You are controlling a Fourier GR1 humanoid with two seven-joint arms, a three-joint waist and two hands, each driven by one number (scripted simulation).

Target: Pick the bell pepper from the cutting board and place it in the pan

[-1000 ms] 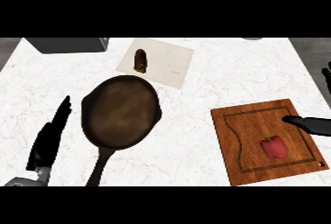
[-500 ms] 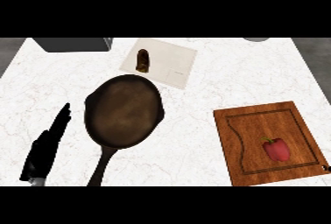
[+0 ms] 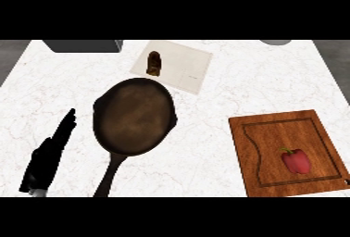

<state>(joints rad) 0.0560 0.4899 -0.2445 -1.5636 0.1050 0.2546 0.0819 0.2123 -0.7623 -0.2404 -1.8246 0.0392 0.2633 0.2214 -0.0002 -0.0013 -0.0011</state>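
Note:
A red bell pepper [image 3: 296, 160] with a green stem lies on the wooden cutting board [image 3: 273, 134] at the right, in the board's lower right part. A dark brown pan [image 3: 134, 115] sits left of centre, empty, its handle pointing down toward the lower edge. My left hand [image 3: 49, 160] rests at the lower left beside the pan's handle, open, fingers straight and pointing up and right. It touches nothing. My right hand does not show anywhere in the view.
A cream cloth [image 3: 179, 65] lies at the top centre with a small brown bottle-like object [image 3: 154, 63] on it. A grey box [image 3: 83, 45] stands at the top left and a grey round thing [image 3: 275, 41] at the top right edge.
My right hand, which was over the board's right edge one second ago, has withdrawn out of view. The pepper has not moved on the board. The left hand has barely moved.

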